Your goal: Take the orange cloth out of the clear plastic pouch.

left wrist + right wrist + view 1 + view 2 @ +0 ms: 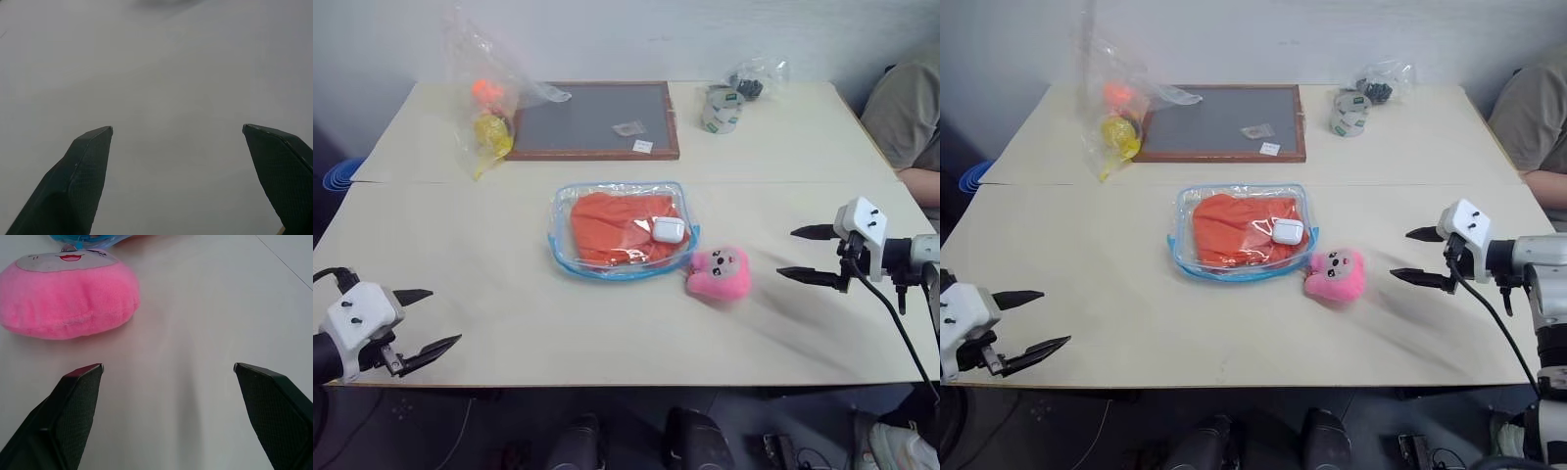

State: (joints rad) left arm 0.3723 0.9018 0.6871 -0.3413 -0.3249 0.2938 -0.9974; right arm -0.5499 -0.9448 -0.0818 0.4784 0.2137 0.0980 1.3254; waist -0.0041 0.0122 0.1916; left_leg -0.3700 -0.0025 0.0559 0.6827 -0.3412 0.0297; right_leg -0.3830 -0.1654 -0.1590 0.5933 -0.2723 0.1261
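Observation:
The clear plastic pouch (623, 233) with blue trim lies flat at the middle of the table. The orange cloth (612, 227) is folded inside it, and a small white case (668, 230) rests at the pouch's right side. My left gripper (429, 318) hovers open over the table's near left corner, far from the pouch. At the right edge my right gripper (803, 254) is open too, pointing toward a pink plush toy (719, 273) that sits by the pouch's near right corner. Both grippers are empty.
A thin clear bag (489, 103) with orange and yellow items stands at the back left, beside a brown-framed grey board (592, 119). Tape rolls (721, 108) and a small bag sit at the back right. A person's arm (906, 122) rests at the far right edge.

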